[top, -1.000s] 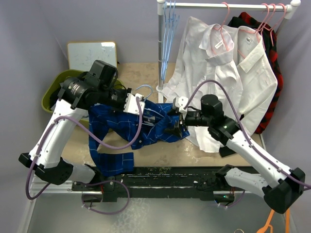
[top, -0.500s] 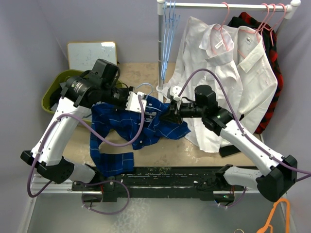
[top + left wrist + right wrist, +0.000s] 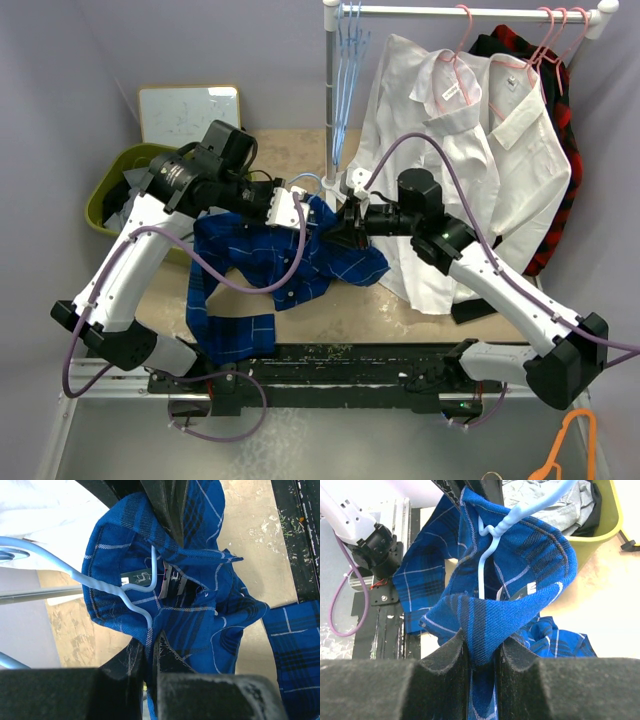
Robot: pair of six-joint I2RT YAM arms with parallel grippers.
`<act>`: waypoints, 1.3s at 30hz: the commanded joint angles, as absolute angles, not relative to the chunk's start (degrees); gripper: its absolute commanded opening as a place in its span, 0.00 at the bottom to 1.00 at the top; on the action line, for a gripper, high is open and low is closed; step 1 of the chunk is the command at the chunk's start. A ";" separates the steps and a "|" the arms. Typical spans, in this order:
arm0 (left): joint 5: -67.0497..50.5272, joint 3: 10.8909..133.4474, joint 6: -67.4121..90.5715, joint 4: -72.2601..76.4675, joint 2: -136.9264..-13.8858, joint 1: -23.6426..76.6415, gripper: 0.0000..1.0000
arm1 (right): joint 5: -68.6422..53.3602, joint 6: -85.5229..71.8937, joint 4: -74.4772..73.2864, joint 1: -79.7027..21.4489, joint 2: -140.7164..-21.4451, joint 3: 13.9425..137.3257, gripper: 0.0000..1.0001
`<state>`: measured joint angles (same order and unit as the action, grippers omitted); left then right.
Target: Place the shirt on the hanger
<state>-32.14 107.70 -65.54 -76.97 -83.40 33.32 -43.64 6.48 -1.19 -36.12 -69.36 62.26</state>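
Note:
The royal-blue checked shirt (image 3: 285, 262) hangs between my two grippers above the table, one sleeve trailing to the near edge. The light-blue hanger (image 3: 301, 184) sits inside its collar, hook pointing toward the rack. My left gripper (image 3: 301, 214) is shut on the collar's left side. In the left wrist view the hanger (image 3: 75, 571) runs down into the shirt (image 3: 200, 605) toward the closed gripper (image 3: 148, 652). My right gripper (image 3: 346, 226) is closing on the collar's right side. In the right wrist view the gripper (image 3: 480, 652) pinches a fold of shirt (image 3: 530, 555) below the hanger (image 3: 484, 565).
A green bin (image 3: 104, 196) with grey cloth sits at the left, a whiteboard (image 3: 188, 112) behind it. The rack pole (image 3: 330, 90) carries spare light-blue hangers (image 3: 347, 45), white shirts (image 3: 460, 150) and a red plaid shirt (image 3: 558, 110). An orange hanger (image 3: 566, 448) lies at bottom right.
My right gripper has moved a little toward the back and closer to the left one, with the shirt collar and hanger nearer the rack pole. The shirt body has bunched up between them.

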 commanded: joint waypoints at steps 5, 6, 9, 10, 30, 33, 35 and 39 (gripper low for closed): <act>-32.92 110.72 -64.14 -74.67 -82.62 33.63 0.00 | -42.39 6.31 0.15 -36.47 -67.76 60.55 0.22; -33.06 110.94 -64.01 -74.78 -82.55 33.66 0.00 | -42.07 6.33 0.25 -36.42 -67.57 60.09 0.21; -33.26 111.05 -63.92 -74.89 -82.41 33.66 0.00 | -42.02 5.93 0.32 -36.47 -67.41 59.47 0.20; -33.04 110.96 -63.86 -74.72 -82.39 33.64 0.00 | -42.09 5.67 0.41 -36.42 -67.41 59.28 0.20; -19.03 107.56 -53.94 -67.69 -82.01 33.66 0.12 | -28.40 -10.23 6.26 -36.63 -58.82 50.71 0.00; -16.56 108.89 -49.75 -67.86 -81.75 33.66 0.29 | -25.75 -13.01 2.93 -36.62 -56.77 49.36 0.00; -16.79 110.55 -48.53 -69.43 -81.51 33.66 0.69 | -24.15 -14.35 2.20 -36.65 -54.52 47.65 0.00; -14.30 112.04 -47.95 -71.16 -80.51 33.64 0.99 | -22.33 -15.92 0.72 -36.65 -50.41 44.77 0.00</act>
<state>-18.50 108.81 -50.96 -70.76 -83.31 33.69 -26.39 -12.10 2.33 -36.80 -54.57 46.35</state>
